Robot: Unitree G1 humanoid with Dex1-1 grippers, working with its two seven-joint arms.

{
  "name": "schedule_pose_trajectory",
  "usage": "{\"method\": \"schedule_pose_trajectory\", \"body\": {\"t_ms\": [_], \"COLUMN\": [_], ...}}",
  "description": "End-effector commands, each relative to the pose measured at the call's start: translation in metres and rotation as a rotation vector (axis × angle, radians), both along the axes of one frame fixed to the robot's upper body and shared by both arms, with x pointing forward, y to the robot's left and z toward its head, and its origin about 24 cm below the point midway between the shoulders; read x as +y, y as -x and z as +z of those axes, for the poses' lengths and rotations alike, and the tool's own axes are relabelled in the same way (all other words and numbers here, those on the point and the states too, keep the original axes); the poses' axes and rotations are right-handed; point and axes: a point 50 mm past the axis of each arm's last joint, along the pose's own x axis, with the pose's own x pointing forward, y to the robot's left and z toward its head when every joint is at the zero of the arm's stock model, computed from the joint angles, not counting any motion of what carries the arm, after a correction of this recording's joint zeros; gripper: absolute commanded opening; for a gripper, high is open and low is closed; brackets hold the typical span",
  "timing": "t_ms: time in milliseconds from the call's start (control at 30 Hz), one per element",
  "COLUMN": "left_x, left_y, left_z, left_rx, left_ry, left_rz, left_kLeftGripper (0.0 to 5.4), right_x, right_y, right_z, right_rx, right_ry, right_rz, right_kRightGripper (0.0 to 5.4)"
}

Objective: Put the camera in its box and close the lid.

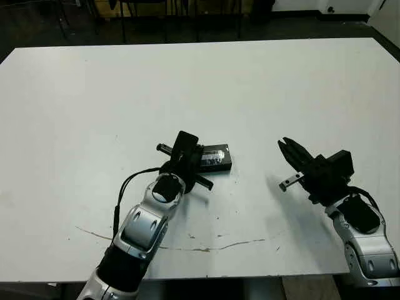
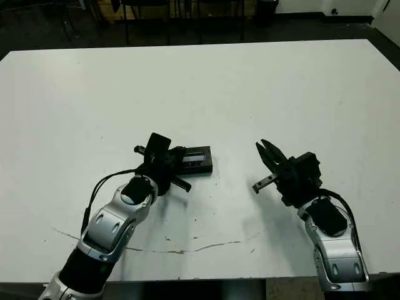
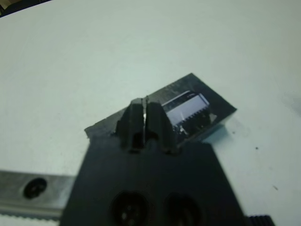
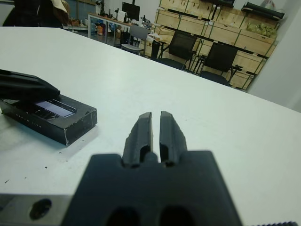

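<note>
Left gripper [image 3: 143,110] presses the black, glossy-panelled lid [image 3: 188,110], lying flat.

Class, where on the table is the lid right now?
In the head view, the lid sits on the table near its middle, directly under the left pincer.

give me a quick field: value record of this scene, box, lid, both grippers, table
lid: on the box, glossy panel up
box: closed, flat on table
camera: not visible
left gripper: shut, over the lid
right gripper: shut, holding nothing, apart from the box
table: white, a thin dark line near the front edge
</note>
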Motion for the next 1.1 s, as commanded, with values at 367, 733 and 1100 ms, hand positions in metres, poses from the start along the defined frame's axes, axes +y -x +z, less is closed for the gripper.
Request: {"method": "schedule_pose_trajectory", "body": {"t_ms": [367, 733, 1100], "left_x": [0.024, 0.047, 0.114], "left_y": [0.015, 0.039, 0.042], "left_z": [-0.031, 0.003, 0.03], "left_rx": [0.167, -0.136, -0.575], "left_ry": [-0.03, 0.133, 0.219], "left_rz": [0.04, 0.094, 0.232], "left_kLeftGripper": [0.02, 0.02, 0.02], "right_x": [0.001, 0.006, 0.022], "right_y": [0.004, 0.007, 0.012], "right_z": [-0.004, -0.003, -0.004], "right_rx": [0.034, -0.033, -0.06], "right_ry": [-0.007, -0.024, -0.17], "right_rz": [-0.017, -0.009, -0.159], "right_kRightGripper": [0.0, 0.0, 0.0]}}
